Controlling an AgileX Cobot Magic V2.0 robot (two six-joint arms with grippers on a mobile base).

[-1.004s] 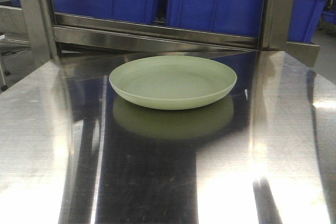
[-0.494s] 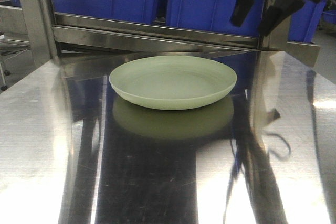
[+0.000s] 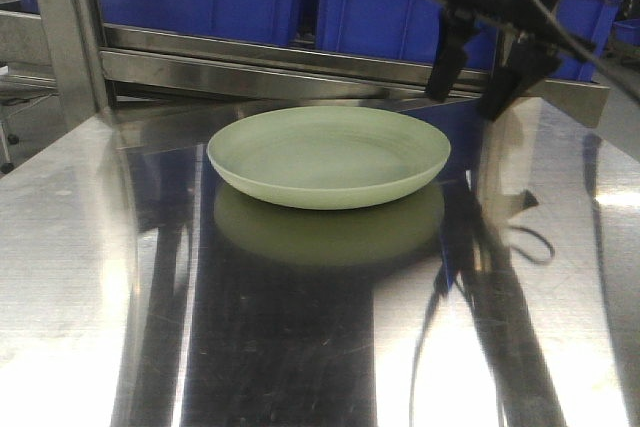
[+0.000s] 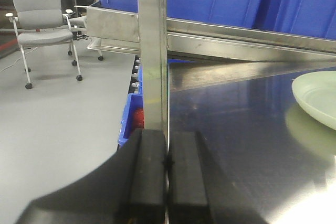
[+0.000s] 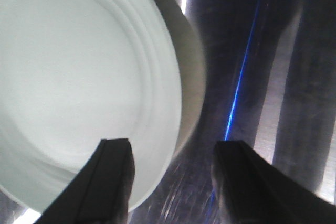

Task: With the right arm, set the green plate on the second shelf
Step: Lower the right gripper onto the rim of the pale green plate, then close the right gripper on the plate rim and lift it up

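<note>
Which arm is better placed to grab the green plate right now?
Right. The right gripper hangs open above the green plate, its fingers straddling the right rim. The left gripper is shut, off by the steel post, with the plate barely in its view.

Pale sage green, plain, on the green plate (image 3: 330, 157). Deep blue on the far bins (image 3: 400, 7). Mirror silver, streaked dark and white, across the bench (image 3: 300, 347). Matte black on the right tool (image 3: 467, 99) and left tool (image 4: 168, 182).

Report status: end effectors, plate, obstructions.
Right end effector open, above rim of round pale-green plastic plate. Plate flat on steel table. Left end effector shut. Nothing blocking.
</note>
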